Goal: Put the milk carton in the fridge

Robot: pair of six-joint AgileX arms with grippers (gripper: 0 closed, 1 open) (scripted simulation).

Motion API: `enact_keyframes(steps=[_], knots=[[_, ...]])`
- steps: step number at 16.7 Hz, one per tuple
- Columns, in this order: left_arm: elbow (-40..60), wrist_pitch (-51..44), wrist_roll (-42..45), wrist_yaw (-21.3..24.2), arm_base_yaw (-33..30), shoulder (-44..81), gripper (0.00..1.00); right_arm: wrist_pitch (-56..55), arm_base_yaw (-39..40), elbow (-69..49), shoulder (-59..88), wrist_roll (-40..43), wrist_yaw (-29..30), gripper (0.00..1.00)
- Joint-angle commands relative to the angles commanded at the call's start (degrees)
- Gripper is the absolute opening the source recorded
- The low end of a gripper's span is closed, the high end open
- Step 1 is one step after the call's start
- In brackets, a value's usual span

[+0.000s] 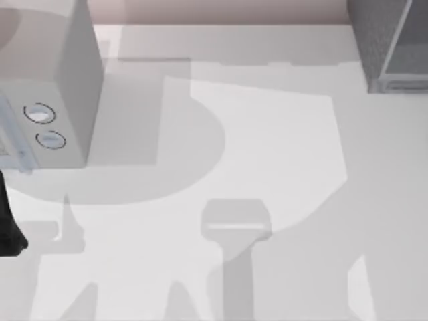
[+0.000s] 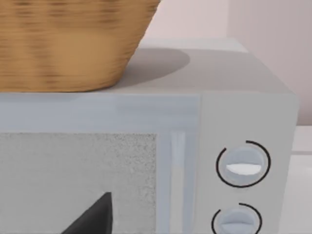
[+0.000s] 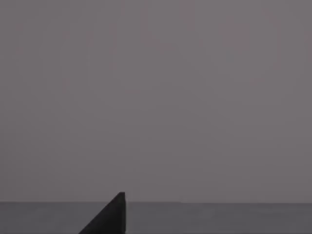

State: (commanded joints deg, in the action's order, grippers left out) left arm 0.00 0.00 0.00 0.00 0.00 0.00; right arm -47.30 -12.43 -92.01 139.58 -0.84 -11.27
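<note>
Fridge [image 1: 384,40] stands at the far right corner of the white tabletop [image 1: 281,147], dark grey and speckled with pale edges. My left arm [image 1: 8,227] is a dark shape at the left edge. A dark tip of my left jaws [image 2: 95,217] sits close in front of the light grey box with two round dials [image 2: 243,165]. A woven basket [image 2: 68,44] rests on that box. A dark tip of my right jaws [image 3: 109,217] faces a plain grey surface. I cannot tell if either jaws are wide or narrow.

A pale white table [image 1: 281,134] is crossed by soft grey shadows, and a pinkish wall [image 1: 221,10] is seen along its far edge
</note>
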Motion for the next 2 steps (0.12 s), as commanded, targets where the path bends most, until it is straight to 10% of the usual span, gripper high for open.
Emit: enact_keyframes(steps=[2], knots=[[0.00, 0.00, 0.00, 0.00, 0.00, 0.00, 1.00, 0.00, 0.00, 0.00, 0.00, 0.00, 0.00, 1.00]])
